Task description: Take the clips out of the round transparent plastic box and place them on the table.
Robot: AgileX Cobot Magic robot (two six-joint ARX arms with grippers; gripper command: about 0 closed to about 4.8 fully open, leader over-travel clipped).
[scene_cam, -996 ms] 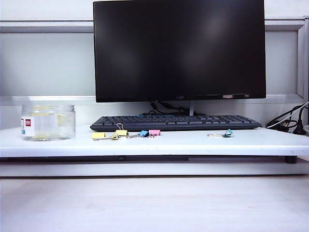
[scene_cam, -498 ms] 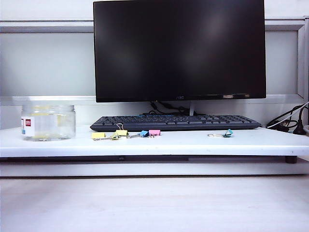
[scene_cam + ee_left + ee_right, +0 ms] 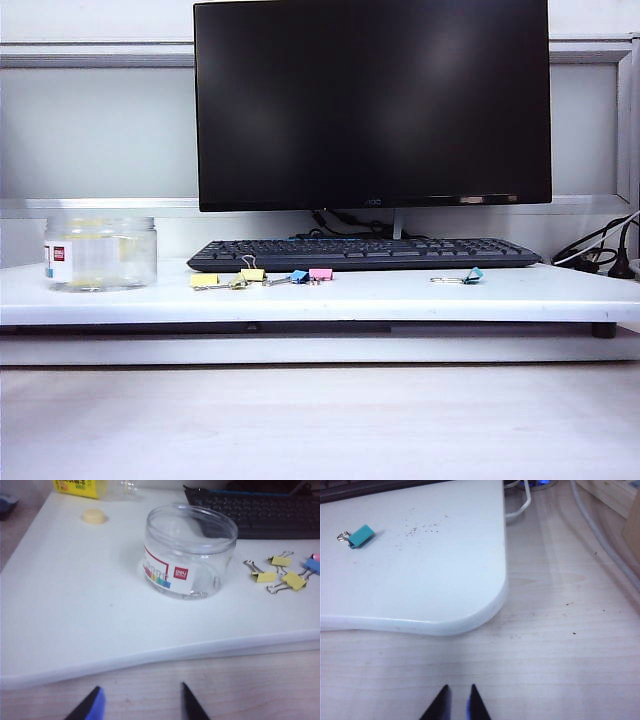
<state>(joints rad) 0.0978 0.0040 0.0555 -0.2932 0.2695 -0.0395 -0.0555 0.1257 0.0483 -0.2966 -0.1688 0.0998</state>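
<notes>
The round transparent plastic box (image 3: 100, 253) stands upright and lidless at the left end of the white table (image 3: 400, 300). In the left wrist view the box (image 3: 190, 552) looks almost empty, with only a thin wire-like glint at its bottom. Three pale-yellow clips (image 3: 263, 575) (image 3: 280, 560) (image 3: 294, 581) lie on the table beside it; they also show from outside (image 3: 203, 281) (image 3: 252, 273). My left gripper (image 3: 141, 690) is open and empty, over the wooden surface in front of the table. My right gripper (image 3: 459, 687) is shut and empty, off the table's right corner. Neither gripper shows in the exterior view.
A blue clip (image 3: 298, 276) and a pink clip (image 3: 320, 273) lie before the black keyboard (image 3: 365, 253); a teal clip (image 3: 359, 536) lies further right. A monitor (image 3: 372, 100) stands behind. A yellow bottle (image 3: 82, 486) and its cap (image 3: 93, 516) sit beyond the box. Cables (image 3: 600, 255) run at the right.
</notes>
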